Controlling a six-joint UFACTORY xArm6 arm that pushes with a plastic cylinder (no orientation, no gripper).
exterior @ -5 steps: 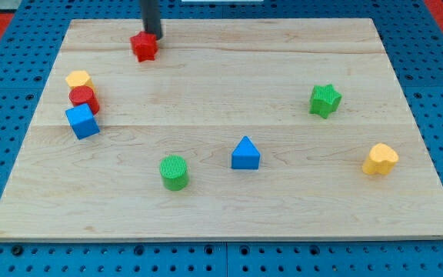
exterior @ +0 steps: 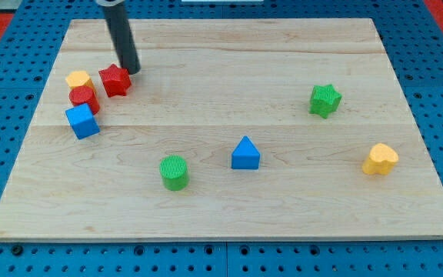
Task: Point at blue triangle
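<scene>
The blue triangle [exterior: 244, 153] sits on the wooden board [exterior: 221, 204] a little right of centre, toward the view's bottom. My tip [exterior: 130, 70] is at the upper left, touching the upper right side of a red star-shaped block [exterior: 114, 80]. The tip is far up and left of the blue triangle.
A yellow block [exterior: 78, 78], a red cylinder [exterior: 84, 98] and a blue cube [exterior: 81, 121] cluster at the left, just beside the red star. A green cylinder [exterior: 174, 171] lies left of the triangle. A green star [exterior: 325, 100] and a yellow heart-like block [exterior: 380, 159] are at the right.
My tip moved down and to the left, pushing the red star down-left until it sits next to the yellow block and red cylinder. Other blocks have not moved.
</scene>
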